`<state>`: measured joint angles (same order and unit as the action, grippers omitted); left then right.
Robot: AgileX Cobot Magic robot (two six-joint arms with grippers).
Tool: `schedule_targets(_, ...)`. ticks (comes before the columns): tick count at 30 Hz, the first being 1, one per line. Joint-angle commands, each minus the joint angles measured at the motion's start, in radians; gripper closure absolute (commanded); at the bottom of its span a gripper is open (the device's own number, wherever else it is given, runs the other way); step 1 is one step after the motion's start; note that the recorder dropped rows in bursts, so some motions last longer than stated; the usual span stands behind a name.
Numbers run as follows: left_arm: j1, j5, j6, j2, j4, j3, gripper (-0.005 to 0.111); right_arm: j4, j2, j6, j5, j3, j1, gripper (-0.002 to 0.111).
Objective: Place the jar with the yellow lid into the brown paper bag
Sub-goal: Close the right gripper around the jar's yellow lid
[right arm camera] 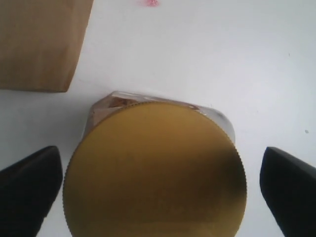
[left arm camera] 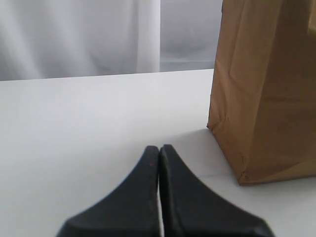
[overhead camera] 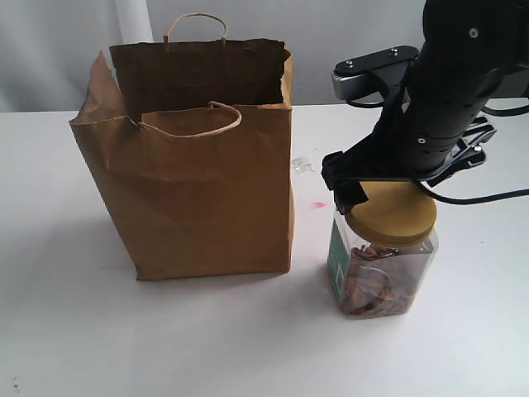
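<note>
A brown paper bag (overhead camera: 198,190) stands upright on the white surface (overhead camera: 207,339), filling the left and middle of the exterior view, its ragged top open and one cord handle (overhead camera: 195,20) standing up at the back rim and the other drooping over the front. To its right, in the lower right of that view, the jar (overhead camera: 382,256) sits upright on the surface, near the bag but apart from it, and much shorter than it. The jar has a round yellow lid (overhead camera: 393,212), a teal label (overhead camera: 337,260) on the side facing the bag, and brown pieces inside. The black right arm (overhead camera: 446,91) reaches in from the upper right and hangs just over the lid. In the right wrist view the lid fills the lower middle of the frame, and the right jaws stand wide apart, one black tip in the lower left corner and one in the lower right, on either side of the lid. The right tip is clear of the lid; the left tip is very close, and contact cannot be told. A small pink mark (overhead camera: 318,204) lies on the surface between bag and jar. In the left wrist view the left jaws are pressed together with nothing between them, well above bare surface at the bottom middle, with the bag's side filling the right of the frame.
</note>
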<state>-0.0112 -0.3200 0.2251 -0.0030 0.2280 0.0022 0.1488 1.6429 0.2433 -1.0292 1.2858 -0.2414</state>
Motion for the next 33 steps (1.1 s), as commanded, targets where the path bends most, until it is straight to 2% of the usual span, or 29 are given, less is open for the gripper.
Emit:
schedule_targets(1, -0.005, 0.009, 0.004, 0.003, -0.004, -0.002, 0.106, 0.009, 0.042, 0.02, -0.01, 0.005, -0.004, 0.003)
schedule_targets(16, -0.005, 0.009, 0.004, 0.003, -0.004, -0.002, 0.106, 0.009, 0.069, 0.132, -0.092, 0.005, -0.004, 0.003)
schedule_targets(18, -0.005, 0.009, 0.004, 0.003, -0.004, -0.002, 0.106, 0.009, 0.069, 0.132, -0.092, 0.005, -0.004, 0.006)
schedule_targets(20, -0.005, 0.009, 0.004, 0.003, -0.004, -0.002, 0.106, 0.009, 0.069, 0.132, -0.094, 0.005, -0.004, 0.015)
schedule_targets(22, -0.005, 0.009, 0.004, 0.003, -0.004, -0.002, 0.106, 0.014, 0.069, 0.132, -0.098, 0.005, -0.004, 0.033)
schedule_targets(24, -0.005, 0.009, 0.004, 0.003, -0.004, -0.002, 0.106, 0.023, 0.069, 0.132, -0.099, 0.005, -0.004, 0.055)
schedule_targets(25, -0.005, 0.009, 0.004, 0.003, -0.004, -0.002, 0.106, 0.023, 0.069, 0.132, -0.099, 0.005, -0.004, 0.076)
schedule_targets(26, -0.005, 0.009, 0.004, 0.003, -0.004, -0.002, 0.106, 0.023, 0.069, 0.132, -0.099, 0.005, -0.004, 0.086)
schedule_targets(27, -0.005, 0.009, 0.004, 0.003, -0.004, -0.002, 0.106, 0.023, 0.069, 0.124, -0.101, 0.008, -0.004, 0.103)
schedule_targets(28, -0.005, 0.009, 0.004, 0.003, -0.004, -0.002, 0.106, 0.023, 0.063, 0.121, -0.101, 0.008, -0.004, 0.108)
schedule_targets(33, -0.005, 0.009, 0.004, 0.003, -0.004, -0.002, 0.106, 0.023, -0.014, 0.056, -0.119, 0.008, -0.004, 0.108)
